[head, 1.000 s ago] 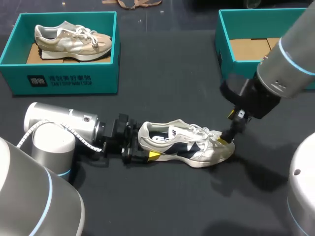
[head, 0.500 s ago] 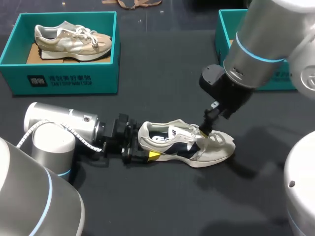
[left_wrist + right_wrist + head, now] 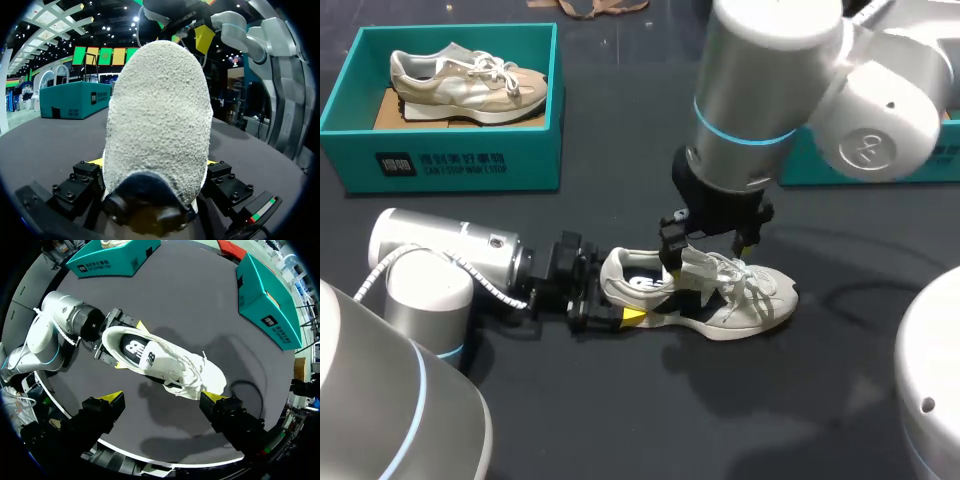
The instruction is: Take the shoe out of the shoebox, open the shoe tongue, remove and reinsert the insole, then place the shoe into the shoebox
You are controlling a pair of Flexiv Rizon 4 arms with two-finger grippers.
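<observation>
A white and navy shoe (image 3: 720, 295) lies upright on the black table, toe to the right. My left gripper (image 3: 615, 292) is shut on its heel, one yellow tip showing at the near side. In the left wrist view the heel (image 3: 157, 115) fills the space between the fingers of that gripper (image 3: 152, 167). My right gripper (image 3: 705, 252) hangs just above the tongue and laces, pointing down. Seen from the right wrist, this gripper (image 3: 162, 397) stands wide open over the shoe (image 3: 160, 362), holding nothing.
A teal shoebox (image 3: 450, 160) with a beige shoe (image 3: 465, 80) stands at the back left. Another teal shoebox (image 3: 782, 95) sits at the back right, partly hidden by my right arm. The shadow of a cable runs along the table right of the toe.
My right arm has swung left from the shoe's toe to above its tongue, its gripper still open. The left arm and the shoe have not moved.
</observation>
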